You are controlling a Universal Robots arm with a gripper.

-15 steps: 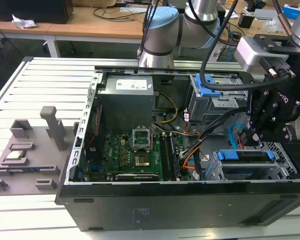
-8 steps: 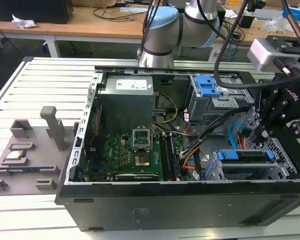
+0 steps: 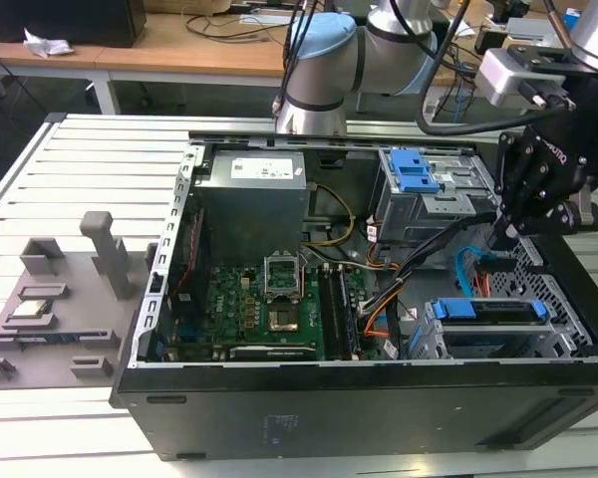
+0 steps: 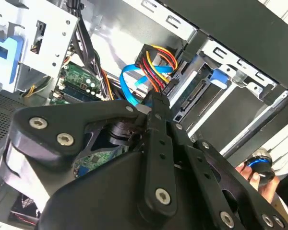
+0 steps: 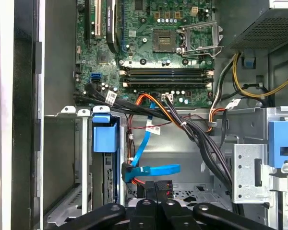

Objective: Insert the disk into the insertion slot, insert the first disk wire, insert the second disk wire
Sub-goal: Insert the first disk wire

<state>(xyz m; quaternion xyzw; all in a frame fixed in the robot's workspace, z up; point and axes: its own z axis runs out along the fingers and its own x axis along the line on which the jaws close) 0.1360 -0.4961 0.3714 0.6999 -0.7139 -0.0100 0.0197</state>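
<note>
The disk (image 3: 493,311), silver in its blue frame, lies seated in the insertion slot (image 3: 478,347), the low perforated cage at the case's front corner on the exterior view's right. In the first wrist view its blue tab (image 5: 104,136) stands beside the cage wall. My gripper (image 3: 500,237) hangs just behind the disk. Its fingers are shut on the black plug of the first disk wire (image 5: 158,184), whose orange, red and black strands (image 4: 158,64) rise from the fingertips (image 4: 156,103). The second disk wire (image 5: 151,168), a light-blue flat cable, loops right beside the plug, with its end near the disk's rear edge.
A taller grey cage with a blue latch (image 3: 419,184) stands behind the gripper. A thick black cable bundle (image 5: 201,139) crosses between the motherboard (image 3: 269,299) and the cages. A power supply (image 3: 254,199) fills the rear. A person's hand (image 4: 259,179) holds a small blue-black object outside the case.
</note>
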